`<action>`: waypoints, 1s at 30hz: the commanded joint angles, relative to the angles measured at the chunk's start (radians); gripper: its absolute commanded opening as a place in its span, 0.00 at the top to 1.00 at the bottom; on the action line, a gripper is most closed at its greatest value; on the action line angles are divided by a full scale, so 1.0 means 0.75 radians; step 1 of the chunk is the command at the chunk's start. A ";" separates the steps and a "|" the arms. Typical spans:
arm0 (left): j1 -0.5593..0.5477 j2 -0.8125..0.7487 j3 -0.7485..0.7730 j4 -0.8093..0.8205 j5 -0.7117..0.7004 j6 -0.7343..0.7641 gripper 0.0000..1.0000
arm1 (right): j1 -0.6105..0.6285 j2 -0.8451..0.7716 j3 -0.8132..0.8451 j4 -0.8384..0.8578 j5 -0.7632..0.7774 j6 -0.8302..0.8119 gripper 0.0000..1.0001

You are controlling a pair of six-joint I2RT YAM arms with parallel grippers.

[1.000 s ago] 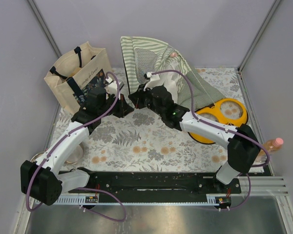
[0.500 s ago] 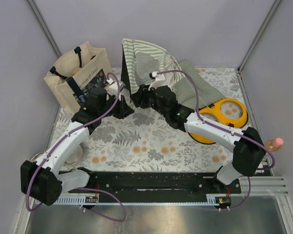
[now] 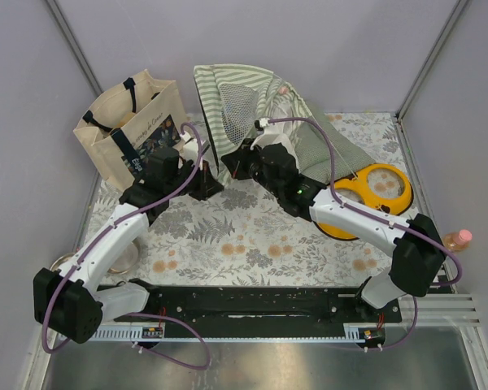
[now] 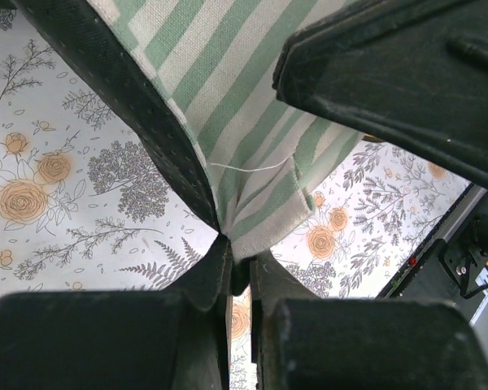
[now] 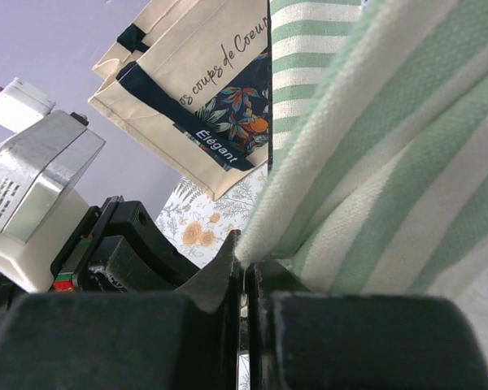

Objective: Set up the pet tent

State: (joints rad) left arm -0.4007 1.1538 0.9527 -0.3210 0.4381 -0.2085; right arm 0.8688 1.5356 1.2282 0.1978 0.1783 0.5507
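Progress check: I'd call this maybe halfway, not more. The tent (image 3: pixel 242 101) is at the back middle of the table (image 3: pixel 228 236), just right of the tote (image 3: pixel 126 130), and it's up off the cloth but not really tent-shaped. It looks more like a floppy striped sheet leaning back, with the mesh panel facing the camera and the right side slumping down toward the yellow dish (image 3: pixel 374 195).

Both arms are on its lower front edge. The left gripper (image 4: pixel 237 262) is clamped shut on a corner of the striped fabric, right where the dark base panel meets it. The right gripper (image 5: pixel 246 262) is closed too, pinching a folded striped hem just beside it.

So the lifting and grabbing is done. What's left, I'd guess, is spreading the base flat, getting the frame to hold its shape and letting go without it flopping. Can't make out the poles from here.
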 commanded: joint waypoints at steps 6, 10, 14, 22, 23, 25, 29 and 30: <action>0.005 -0.086 0.002 -0.145 0.048 0.110 1.00 | -0.042 0.049 0.050 0.025 0.225 -0.176 1.00; 0.005 -0.096 0.018 -0.145 0.044 0.133 1.00 | -0.042 0.045 0.011 0.069 0.088 -0.188 1.00; 0.005 -0.096 0.035 -0.130 0.083 0.143 1.00 | -0.042 0.051 -0.007 0.121 -0.182 -0.184 1.00; 0.007 -0.201 0.022 -0.149 -0.022 0.168 0.71 | -0.044 0.051 -0.044 0.106 -0.125 -0.174 1.00; 0.007 -0.223 0.020 -0.151 -0.038 0.168 0.66 | -0.040 0.055 -0.048 0.111 -0.127 -0.188 1.00; 0.007 -0.276 0.014 -0.151 -0.077 0.168 0.60 | -0.040 0.075 -0.063 0.117 -0.121 -0.219 1.00; 0.007 -0.380 0.004 -0.130 -0.228 0.125 0.51 | -0.036 0.118 -0.083 0.100 -0.111 -0.274 1.00; 0.007 -0.403 -0.004 -0.112 -0.277 0.104 0.47 | -0.031 0.118 -0.095 0.098 -0.123 -0.294 1.00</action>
State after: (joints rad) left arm -0.3954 0.9188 0.9527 -0.4484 0.3672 -0.0990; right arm 0.8413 1.6035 1.1770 0.2699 0.0708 0.4046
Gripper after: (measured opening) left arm 0.478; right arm 0.033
